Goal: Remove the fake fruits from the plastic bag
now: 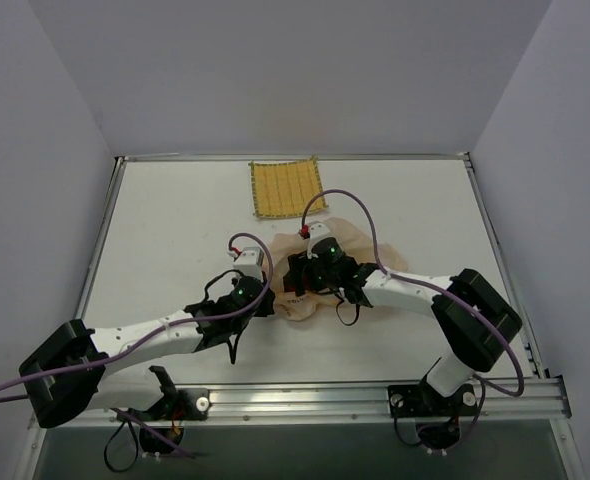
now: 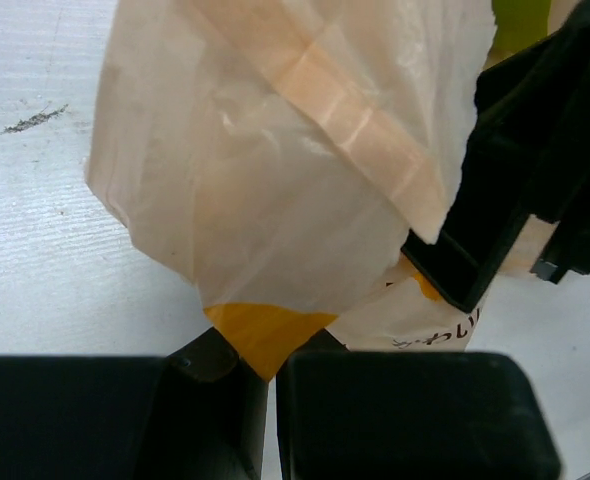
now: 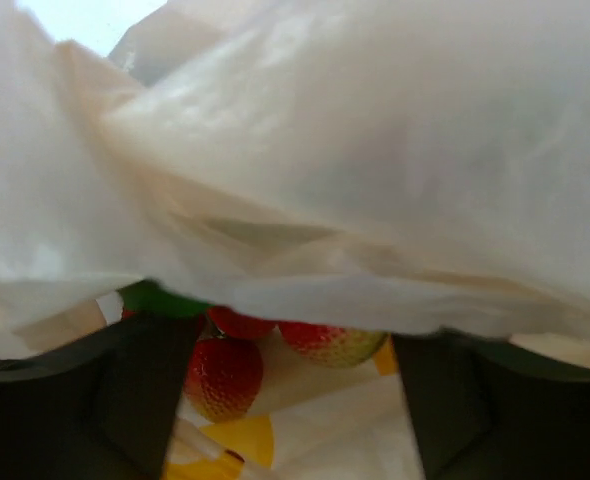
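The pale peach plastic bag (image 1: 353, 236) lies crumpled at the table's middle. My left gripper (image 1: 268, 300) is shut on a bag corner with a yellow-orange print (image 2: 263, 340) and holds the film (image 2: 275, 180) up. My right gripper (image 1: 298, 284) is inside the bag with its jaws open. Between its fingers (image 3: 125, 400) sit red berries (image 3: 223, 377) with a green leaf (image 3: 160, 298), untouched by the pads. Bag film (image 3: 355, 180) drapes over the right gripper (image 3: 295, 400). A yellow-green patch (image 2: 520, 20) shows past the bag; I cannot tell which fruit it is.
A square yellow woven mat (image 1: 287, 188) lies behind the bag at the table's far middle. The right arm's black body (image 2: 520, 190) is close to the left gripper. White walls enclose the table on three sides.
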